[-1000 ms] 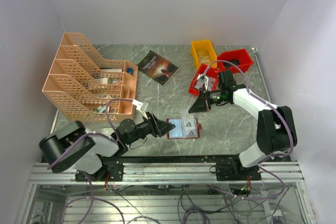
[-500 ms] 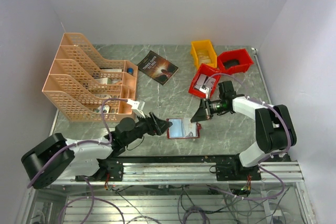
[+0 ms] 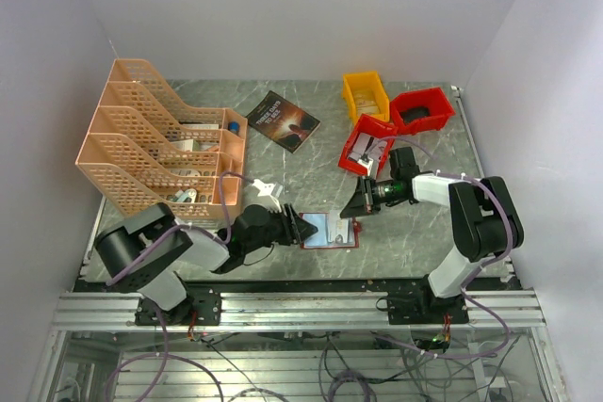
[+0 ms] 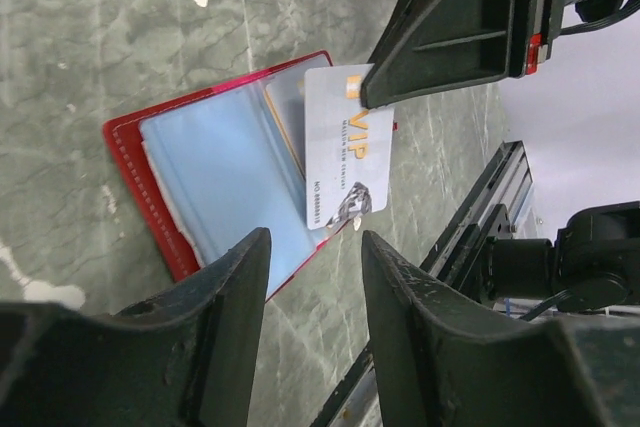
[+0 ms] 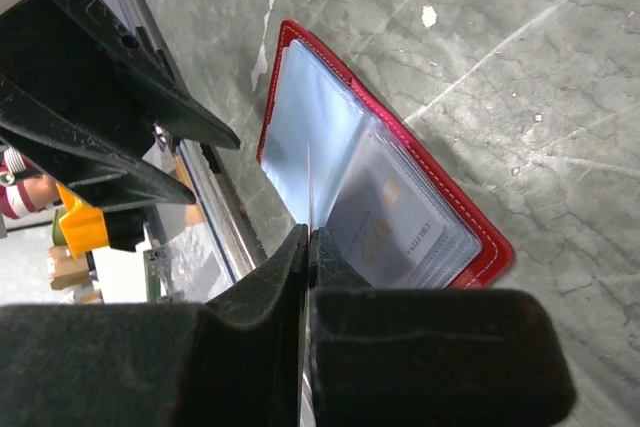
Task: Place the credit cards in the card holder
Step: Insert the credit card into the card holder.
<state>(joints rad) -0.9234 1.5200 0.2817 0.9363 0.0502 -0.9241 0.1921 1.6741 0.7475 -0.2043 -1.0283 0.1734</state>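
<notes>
The right gripper is pinching a VIP card, seemingly thin, stiff and slick, by one edge above the card holder, which is lying open on the table. The left gripper is hovering agape beside it.

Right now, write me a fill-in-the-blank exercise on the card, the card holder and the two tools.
1. The right tool is shut on a white card printed with the letters ___.
2. The card holder lies ___, not folded shut.
3. The left tool has its fingers apart and holds ___.
4. The border of the holder's cover is ___ in colour.

Missing words: VIP; open; nothing; red.
</notes>
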